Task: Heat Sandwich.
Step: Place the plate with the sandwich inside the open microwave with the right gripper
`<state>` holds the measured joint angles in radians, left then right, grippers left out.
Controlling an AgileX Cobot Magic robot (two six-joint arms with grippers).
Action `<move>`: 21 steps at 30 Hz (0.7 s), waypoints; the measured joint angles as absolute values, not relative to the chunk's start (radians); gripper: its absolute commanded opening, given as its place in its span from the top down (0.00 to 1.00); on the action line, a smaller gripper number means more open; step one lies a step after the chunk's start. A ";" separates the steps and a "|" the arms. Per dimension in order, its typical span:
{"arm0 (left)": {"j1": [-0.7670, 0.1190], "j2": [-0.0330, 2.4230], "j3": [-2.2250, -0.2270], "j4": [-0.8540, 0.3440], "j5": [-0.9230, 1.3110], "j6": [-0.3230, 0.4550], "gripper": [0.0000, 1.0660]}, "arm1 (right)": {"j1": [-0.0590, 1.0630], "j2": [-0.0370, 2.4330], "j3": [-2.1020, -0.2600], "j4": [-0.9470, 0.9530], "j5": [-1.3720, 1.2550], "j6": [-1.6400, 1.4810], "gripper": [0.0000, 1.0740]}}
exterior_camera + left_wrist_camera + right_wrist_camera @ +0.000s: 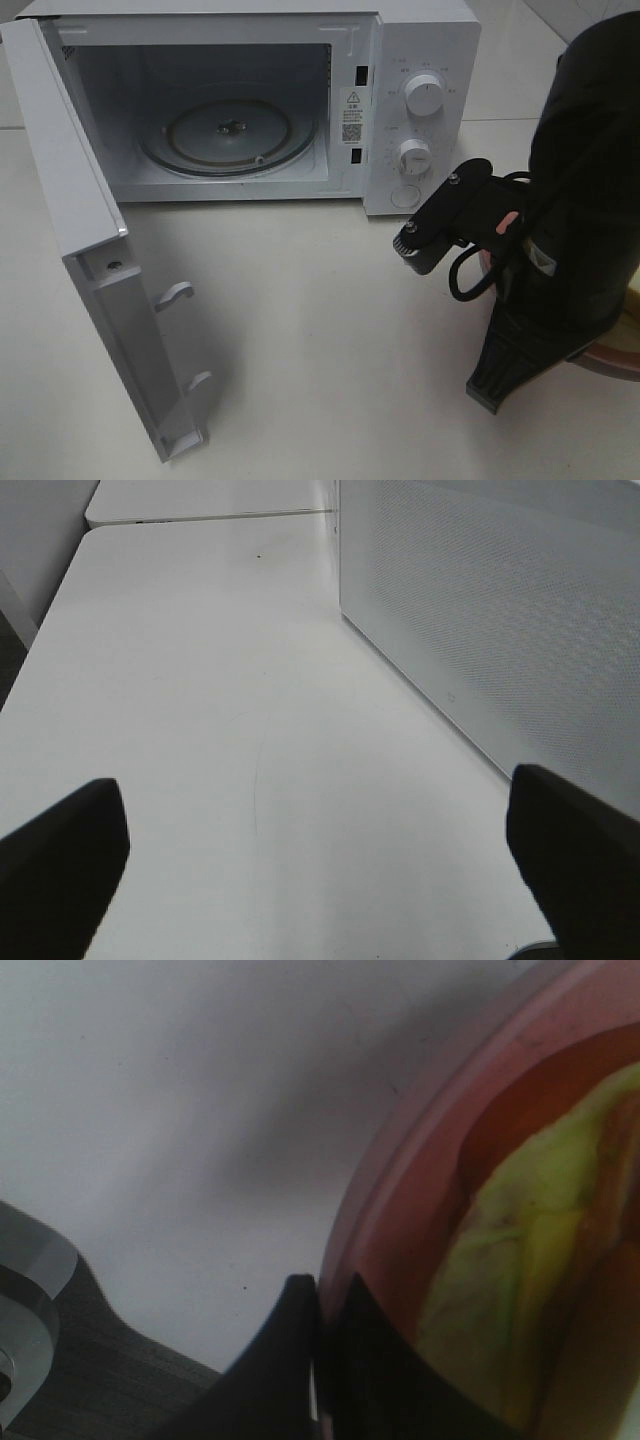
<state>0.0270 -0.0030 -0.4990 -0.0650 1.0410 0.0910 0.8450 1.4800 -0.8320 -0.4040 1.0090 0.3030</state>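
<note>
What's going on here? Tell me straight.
The right gripper is shut on the rim of the pink plate that carries the sandwich, at the right of the table. The microwave stands with its door swung open, and nothing lies on its glass turntable. The left gripper is open and holds nothing, low over the table beside a white perforated panel. The sandwich is not yet inside.

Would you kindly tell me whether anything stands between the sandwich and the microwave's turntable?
Nothing visible does. The microwave door is swung fully open, the glass turntable is bare, and the table between it and the plate holding the sandwich shows nothing.
</note>
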 measured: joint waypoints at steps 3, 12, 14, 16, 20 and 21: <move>0.027 -0.003 -0.499 -0.065 1.041 0.091 0.09 | 0.901 1.446 -0.830 -0.404 1.022 0.276 1.00; 0.027 -0.003 -0.499 -0.065 1.041 0.091 0.09 | 1.008 1.400 -0.830 -0.404 1.044 0.131 0.99; 0.027 -0.003 -0.499 -0.065 1.041 0.091 0.09 | 1.014 1.397 -0.830 -0.404 1.044 0.110 0.99; 0.027 -0.003 -0.499 -0.065 1.041 0.091 0.09 | 1.022 1.392 -0.830 -0.404 1.044 0.049 0.99; 0.027 -0.003 -0.499 -0.065 1.041 0.091 0.09 | 1.022 1.392 -0.830 -0.404 1.045 -0.035 0.99; 0.027 -0.003 -0.499 -0.065 1.041 0.091 0.09 | 1.022 1.392 -0.830 -0.404 1.045 -0.057 0.99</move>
<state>0.0270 -0.0030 -0.4990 -0.0650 1.0410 0.0910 1.0220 1.3920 -0.8300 -0.4040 1.0450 -0.0570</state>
